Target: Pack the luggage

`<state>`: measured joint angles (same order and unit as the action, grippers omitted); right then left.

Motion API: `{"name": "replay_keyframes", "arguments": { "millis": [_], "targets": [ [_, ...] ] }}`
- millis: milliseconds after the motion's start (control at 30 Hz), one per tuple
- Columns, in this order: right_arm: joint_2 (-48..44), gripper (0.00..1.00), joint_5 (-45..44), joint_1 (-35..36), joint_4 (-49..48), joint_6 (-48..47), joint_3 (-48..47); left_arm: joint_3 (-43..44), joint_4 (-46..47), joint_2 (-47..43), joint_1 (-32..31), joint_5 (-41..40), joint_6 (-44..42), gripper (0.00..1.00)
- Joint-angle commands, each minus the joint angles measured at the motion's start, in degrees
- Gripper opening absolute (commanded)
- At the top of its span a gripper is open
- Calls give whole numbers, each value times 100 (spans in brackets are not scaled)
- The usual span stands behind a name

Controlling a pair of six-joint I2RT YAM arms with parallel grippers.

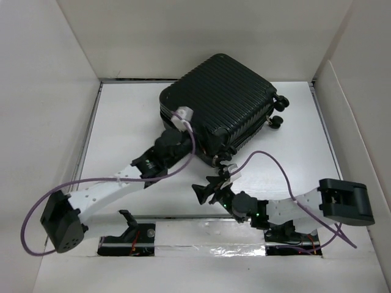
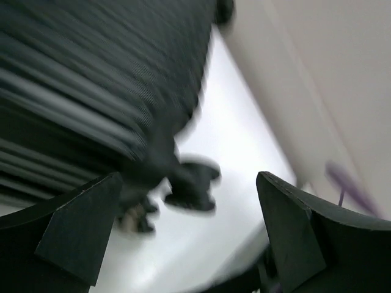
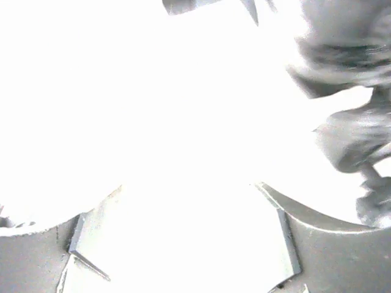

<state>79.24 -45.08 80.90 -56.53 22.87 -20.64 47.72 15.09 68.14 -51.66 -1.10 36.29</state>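
Observation:
The luggage (image 1: 223,101) is a black ribbed suitcase lying closed on the white table, back centre, with caster wheels (image 1: 278,111) at its right end. My left gripper (image 1: 177,137) is at its near-left edge, dark against the shell. In the left wrist view my left gripper (image 2: 188,178) is open and empty. The blurred shell (image 2: 91,73) fills the upper left, and a caster (image 2: 194,183) lies ahead. My right gripper (image 1: 204,190) hovers over the table just in front of the suitcase's near corner. In the overexposed right wrist view it (image 3: 188,186) is open and holds nothing.
White walls (image 1: 55,91) box in the table on the left, back and right. Purple cables (image 1: 91,181) trail from both arms. The arm bases and a taped strip (image 1: 201,247) line the near edge. A dark blurred shape (image 3: 348,91) shows at right in the right wrist view.

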Motion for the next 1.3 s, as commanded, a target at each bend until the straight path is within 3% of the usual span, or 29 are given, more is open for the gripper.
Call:
{"name": "replay_keyframes", "arguments": {
  "millis": [0,100,233,267,300,400,433,500,533,667,900,1133,1267],
  "targets": [
    [-767,77,315,83,1301,437,218,378,987,-827,927,-1428,-273,92],
    [-1234,67,316,83,1846,499,429,386,1110,-1004,2183,-1165,43,90],
    [-2453,6,-79,-91,3136,209,132,1306,848,-163,3651,-629,448,84],
    [-2640,3,-219,-240,3844,96,-174,1466,838,318,3915,-323,536,82],
    [-2790,1,-212,-729,4095,8,-316,1633,837,575,4309,-233,632,79],
    [-3221,0,129,-1793,4660,-247,-659,2563,461,1831,4690,382,661,74],
    [-3292,0,349,-2650,4625,-344,-678,3262,-106,2191,4752,470,373,74],
    [-3275,0,1130,-3533,4590,-485,-835,3847,-584,3115,4806,637,72,74],
    [-3205,0,1429,-4295,4572,-512,-906,4189,-760,3379,4806,707,-60,75],
    [-2494,1,2493,-5415,4467,-591,-1283,4604,-859,4485,4806,909,-316,77],
    [-1290,9,3268,-6235,3948,-617,-1705,5141,-727,5393,4578,1323,-483,79],
    [-112,10,3444,-6402,3782,-503,-2128,5792,-798,5930,4411,1604,-553,79],
    [258,10,3673,-6403,3614,-529,-2268,5012,-149,5677,4410,1824,-344,79]
  ]
}}
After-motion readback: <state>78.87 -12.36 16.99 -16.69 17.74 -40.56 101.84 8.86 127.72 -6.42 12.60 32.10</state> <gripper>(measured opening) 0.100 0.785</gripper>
